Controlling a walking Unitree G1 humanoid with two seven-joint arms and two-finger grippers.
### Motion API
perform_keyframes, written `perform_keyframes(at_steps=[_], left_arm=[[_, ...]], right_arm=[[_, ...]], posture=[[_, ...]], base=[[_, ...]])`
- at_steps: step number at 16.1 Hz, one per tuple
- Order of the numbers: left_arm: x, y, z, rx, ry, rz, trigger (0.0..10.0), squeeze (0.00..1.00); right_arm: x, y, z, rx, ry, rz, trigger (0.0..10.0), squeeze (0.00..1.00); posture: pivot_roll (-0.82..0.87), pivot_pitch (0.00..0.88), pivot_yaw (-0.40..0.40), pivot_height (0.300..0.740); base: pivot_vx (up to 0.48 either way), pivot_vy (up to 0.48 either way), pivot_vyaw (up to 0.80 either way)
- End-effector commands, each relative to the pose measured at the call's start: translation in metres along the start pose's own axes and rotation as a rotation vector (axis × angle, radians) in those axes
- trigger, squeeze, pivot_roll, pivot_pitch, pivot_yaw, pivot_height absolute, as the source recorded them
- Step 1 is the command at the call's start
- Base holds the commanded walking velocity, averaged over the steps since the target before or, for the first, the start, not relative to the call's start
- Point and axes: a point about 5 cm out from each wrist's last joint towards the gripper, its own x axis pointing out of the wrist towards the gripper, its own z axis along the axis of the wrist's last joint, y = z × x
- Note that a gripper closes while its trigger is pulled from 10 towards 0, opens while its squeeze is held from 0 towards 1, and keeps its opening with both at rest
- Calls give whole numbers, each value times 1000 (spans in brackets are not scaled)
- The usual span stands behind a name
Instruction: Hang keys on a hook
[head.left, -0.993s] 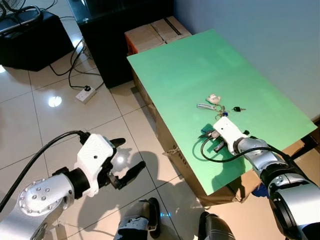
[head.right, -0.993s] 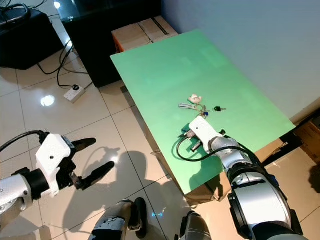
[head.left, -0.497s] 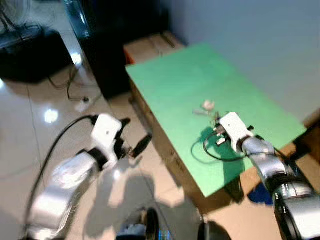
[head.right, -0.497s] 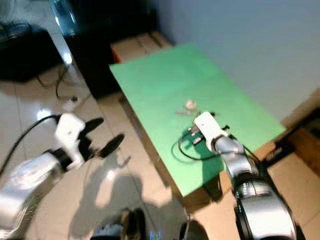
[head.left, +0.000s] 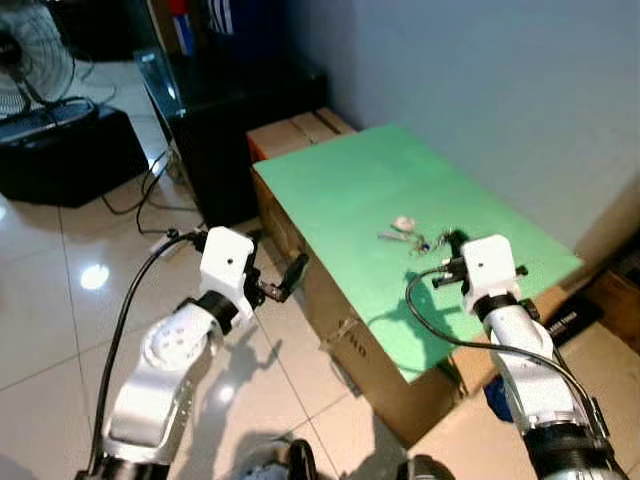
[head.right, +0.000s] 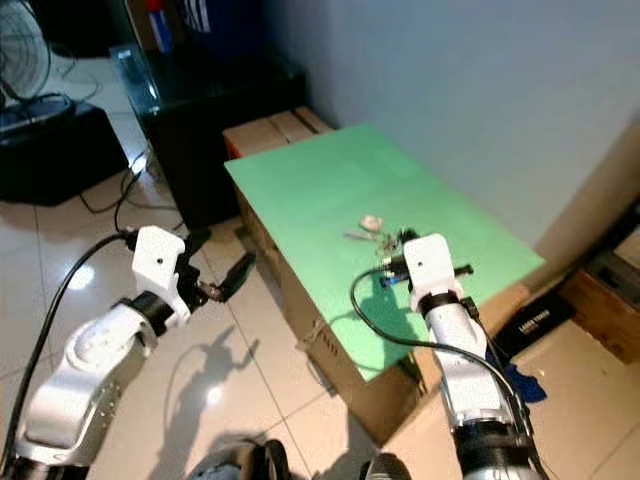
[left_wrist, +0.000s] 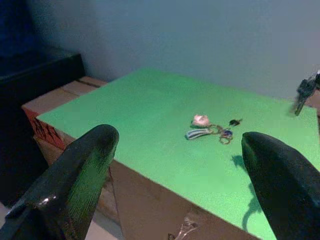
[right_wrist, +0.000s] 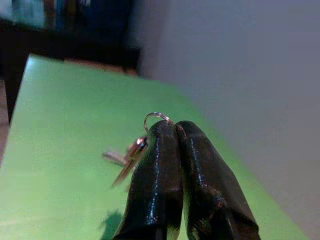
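Observation:
A bunch of keys with a pink charm and a grey strap lies on the green table. My right gripper hovers just right of that bunch, above the table. Its fingers are shut on a small metal key ring, and a brownish key dangles beside them. My left gripper hangs open off the table's near-left edge, well above tabletop height, with nothing between its fingers.
Cardboard boxes support the green top. A black cabinet stands behind the table's far end. A black case, a fan and floor cables lie to the left. More boxes sit on the floor at the right, near the grey wall.
The camera has risen and tilted up. My right gripper has lifted off the tabletop. My left gripper has moved a short way at about the same height.

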Motion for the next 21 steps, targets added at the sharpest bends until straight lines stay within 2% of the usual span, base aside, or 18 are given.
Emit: perform_keyframes(at_steps=[1, 3, 4, 5, 6, 7, 10, 14, 21], left_arm=[[-2, -2, -4, 6, 0, 23, 10000, 0], [-1, -10, -4, -14, -27, 53, 10000, 0], [0, -13, -4, -10, -33, 55, 10000, 0], [0, -14, -3, 2, -38, 56, 10000, 0], [0, -15, -3, 13, -42, 61, 10000, 0], [1, -16, -4, 33, -43, 66, 10000, 0], [-2, -16, -4, 62, -41, 79, 10000, 0], [0, -6, -1, 112, -41, 104, 10000, 0], [10, -15, 0, 148, -47, 106, 10000, 0]], right_arm=[[-5, -1, 13, 37, -45, -46, 0, 0], [-26, 15, 29, 144, -100, -60, 0, 0], [-34, 23, 32, 175, -110, -28, 0, 0], [-38, 27, 33, 179, -101, -13, 2157, 0], [-41, 31, 32, 181, -89, 0, 6510, 0], [-45, 36, 30, 196, -61, 12, 10000, 0], [-49, 40, 33, 226, -24, 11, 10000, 0], [-46, 47, 34, 262, 7, 32, 10000, 0], [-48, 47, 30, 268, 43, 60, 10000, 0]], posture=[[-133, 0, 82, 718], [-142, 0, 75, 718], [-144, 0, 73, 718], [-144, 0, 72, 718], [-143, 0, 70, 718], [-138, 0, 66, 718], [-119, 0, 53, 718], [-102, 0, 41, 718], [-95, 0, 41, 718]], base=[[0, 0, 0], [0, 0, 0], [0, 0, 0], [0, 0, 0], [0, 0, 0], [0, 0, 0], [0, -81, 0], [0, -324, 0], [0, -400, 0]])
